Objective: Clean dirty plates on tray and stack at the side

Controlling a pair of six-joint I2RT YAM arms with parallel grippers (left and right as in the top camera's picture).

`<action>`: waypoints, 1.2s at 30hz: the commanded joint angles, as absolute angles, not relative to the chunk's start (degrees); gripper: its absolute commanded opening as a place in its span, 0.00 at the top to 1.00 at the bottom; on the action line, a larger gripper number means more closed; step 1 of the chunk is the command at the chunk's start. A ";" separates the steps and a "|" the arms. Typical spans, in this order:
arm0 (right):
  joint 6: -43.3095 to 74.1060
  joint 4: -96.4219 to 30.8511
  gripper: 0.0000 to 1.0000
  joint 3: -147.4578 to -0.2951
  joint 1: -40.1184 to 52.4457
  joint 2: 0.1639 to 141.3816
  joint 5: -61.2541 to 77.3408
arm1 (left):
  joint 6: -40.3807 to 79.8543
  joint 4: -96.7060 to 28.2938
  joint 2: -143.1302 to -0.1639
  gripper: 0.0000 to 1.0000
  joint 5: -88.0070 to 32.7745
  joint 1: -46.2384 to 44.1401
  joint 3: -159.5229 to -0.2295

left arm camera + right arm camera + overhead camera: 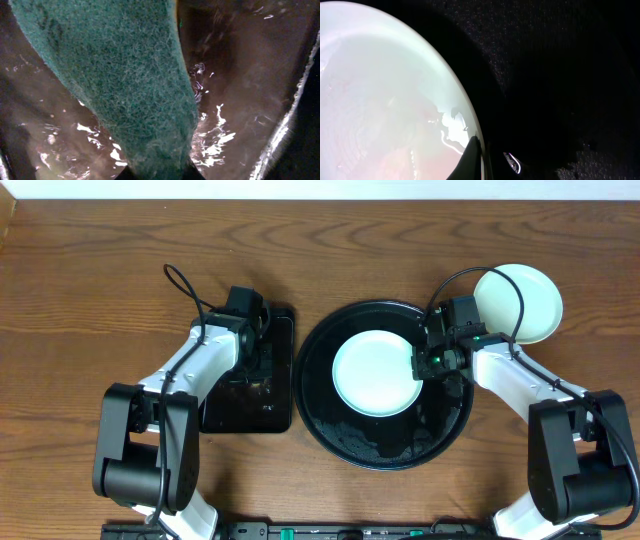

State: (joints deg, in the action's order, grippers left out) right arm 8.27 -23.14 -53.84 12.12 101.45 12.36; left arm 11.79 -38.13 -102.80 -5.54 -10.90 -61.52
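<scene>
Brown wood-grain table (90, 260) under wet round black tray (385, 452) and rectangular tray (272, 408)

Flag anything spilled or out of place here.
Water lies spilled on the round tray, mostly its near side, beside the plate. The small tray under the sponge is wet too. Nothing else stands out.

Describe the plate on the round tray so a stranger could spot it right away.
Find the big round black tray right of centre. One pale mint plate lies inside it, its right rim pinched by the right end effector. The other plate sits off the tray on the table at far right; this one is ringed by wet black.
</scene>
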 commanded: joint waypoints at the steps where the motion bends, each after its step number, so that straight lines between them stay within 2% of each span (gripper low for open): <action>1: 8.05 -23.92 0.99 -53.76 12.08 102.48 10.52 | 11.60 -38.57 -101.78 0.93 -4.40 -10.70 -62.13; 5: 8.05 -24.25 0.99 -53.76 12.08 102.48 10.50 | 11.42 -40.29 -101.43 0.93 -4.21 -10.70 -62.72; 6: 8.05 -24.27 0.99 -53.76 12.08 102.48 10.52 | 11.40 -40.86 -101.14 0.78 -4.21 -10.70 -62.92; 7: 8.05 -24.25 0.99 -53.76 12.08 102.48 10.52 | 11.40 -41.41 -100.86 0.50 -4.21 -10.70 -63.05; 8: 8.05 -24.23 0.99 -53.76 12.08 102.48 10.52 | 11.40 -41.91 -100.42 0.37 -4.21 -10.70 -63.24; 9: 8.05 -24.23 0.99 -53.76 12.08 102.48 10.50 | 11.40 -42.50 -99.88 0.28 -4.01 -10.70 -63.42; 11: 8.05 -24.25 0.99 -53.76 12.10 102.48 10.52 | 11.38 -43.03 -98.65 0.21 -3.77 -10.70 -63.68; 18: 8.05 -24.25 0.99 -53.76 12.08 102.48 10.52 | 11.20 -41.15 -93.82 0.20 -1.41 -10.70 -63.68; 23: 8.08 -24.21 0.99 -53.76 12.10 102.48 10.52 | 13.47 -37.76 -94.08 0.29 -0.78 -10.70 -63.66; 32: 8.08 -24.25 0.99 -53.76 12.10 102.48 10.52 | 23.14 -36.77 -99.98 0.31 -0.82 -10.70 -63.55; 36: 8.08 -24.23 0.99 -53.76 12.10 102.48 10.52 | 23.27 -36.80 -101.49 0.38 -0.80 -10.70 -63.55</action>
State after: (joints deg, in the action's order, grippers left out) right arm 8.27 -23.53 -53.95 12.12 101.45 12.36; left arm 21.41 -36.82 -100.90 -1.52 -10.90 -62.50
